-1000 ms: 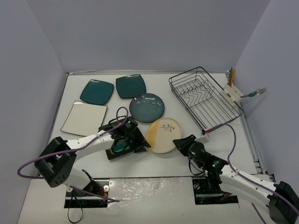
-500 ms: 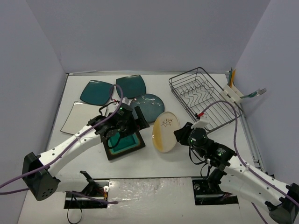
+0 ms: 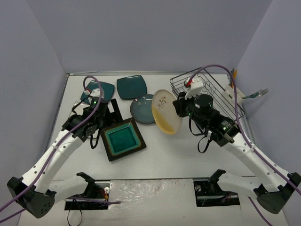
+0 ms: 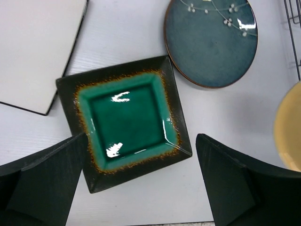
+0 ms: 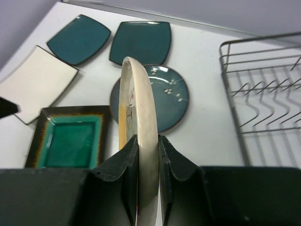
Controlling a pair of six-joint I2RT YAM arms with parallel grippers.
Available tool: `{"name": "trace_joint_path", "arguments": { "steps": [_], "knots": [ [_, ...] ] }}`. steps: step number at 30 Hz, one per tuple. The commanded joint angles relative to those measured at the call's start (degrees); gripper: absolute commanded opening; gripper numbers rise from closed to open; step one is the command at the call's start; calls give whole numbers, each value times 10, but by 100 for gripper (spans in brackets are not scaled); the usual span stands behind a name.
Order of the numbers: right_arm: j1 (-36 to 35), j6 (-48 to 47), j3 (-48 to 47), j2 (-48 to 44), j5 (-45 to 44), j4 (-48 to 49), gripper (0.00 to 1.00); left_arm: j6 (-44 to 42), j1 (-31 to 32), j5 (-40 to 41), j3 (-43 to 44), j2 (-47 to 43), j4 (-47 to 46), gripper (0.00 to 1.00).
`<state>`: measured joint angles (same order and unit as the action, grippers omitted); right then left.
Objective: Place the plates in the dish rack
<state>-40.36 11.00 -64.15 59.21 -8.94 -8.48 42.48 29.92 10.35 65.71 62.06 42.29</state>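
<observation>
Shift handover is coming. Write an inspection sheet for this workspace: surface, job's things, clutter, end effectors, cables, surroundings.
Surface: white table, five plates flat on it.
Job's things: cream-and-yellow plate held on edge near the dish rack, no plates seen in it; flat: brown-rimmed teal plate, blue-grey round plate, white square plate, two dark teal plates.
Clutter: nothing seen.
End effectors: left end effector open above the brown-rimmed teal plate, empty; right end effector shut on the cream-and-yellow plate's rim.
Cables: purple cable arches above the rack.
Surroundings: plain walls on three sides; white utensil holder on the rack.

The table [image 3: 188, 155] bears five plates [image 3: 123, 140], dish rack [image 5: 263, 94].
</observation>
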Motion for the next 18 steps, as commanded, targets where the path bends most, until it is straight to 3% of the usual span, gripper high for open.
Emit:
{"name": "trace_joint_path", "arguments": {
  "steps": [1,14,18],
  "knots": [
    [112,-134,-117,56,80,106,0,-89,-37,17,-5,-30,8,97],
    [370,-277,-303,233,250,122,0,-163,-93,28,-75,-71,-20,97],
    [401,-309,-324,267,290,127,0,-187,-101,42,-101,-79,-32,97]
  ]
}}
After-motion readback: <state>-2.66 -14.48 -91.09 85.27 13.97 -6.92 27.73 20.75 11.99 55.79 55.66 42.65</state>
